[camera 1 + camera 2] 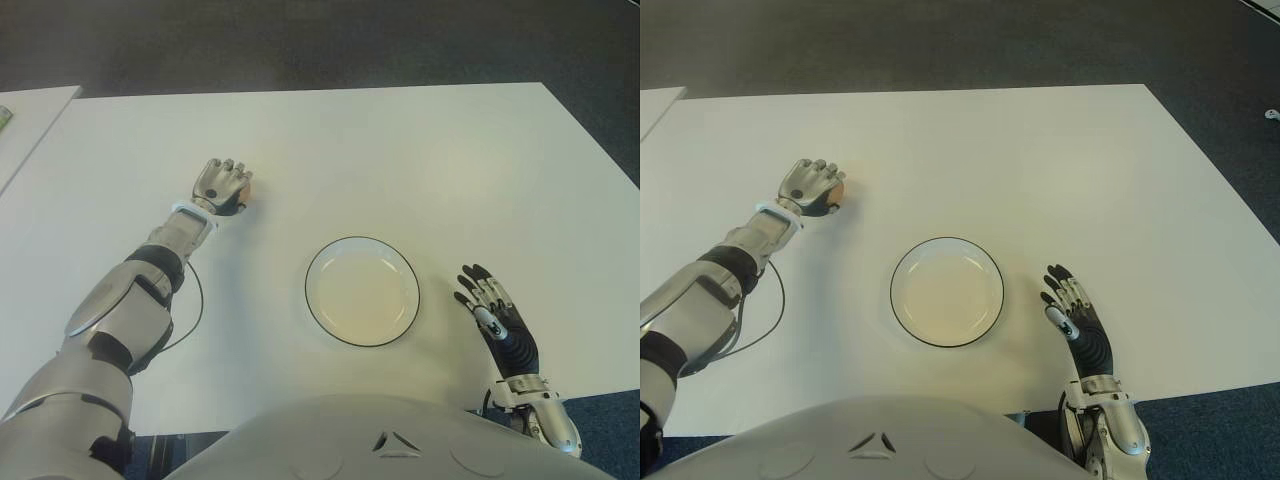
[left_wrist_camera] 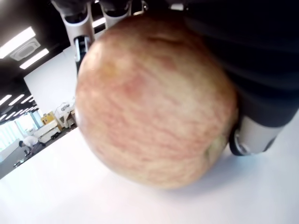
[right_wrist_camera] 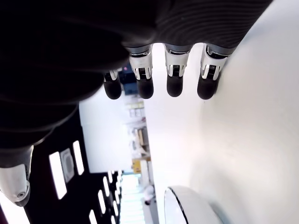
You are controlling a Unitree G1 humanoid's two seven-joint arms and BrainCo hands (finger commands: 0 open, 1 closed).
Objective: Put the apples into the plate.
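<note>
A red-yellow apple (image 2: 154, 102) sits on the white table (image 1: 400, 160) to the far left of the plate, mostly covered by my left hand (image 1: 224, 186). In the left wrist view the fingers curl over the apple and it fills the picture, still touching the table. Only a sliver of the apple (image 1: 837, 189) shows in the eye views. The white plate (image 1: 362, 291) with a dark rim lies near the table's front middle and holds nothing. My right hand (image 1: 487, 297) shows just right of the plate, fingers stretched out flat.
A second white table (image 1: 25, 125) stands at the far left with a narrow gap between. A black cable (image 1: 190, 310) loops beside my left forearm. Dark floor lies beyond the table's far and right edges.
</note>
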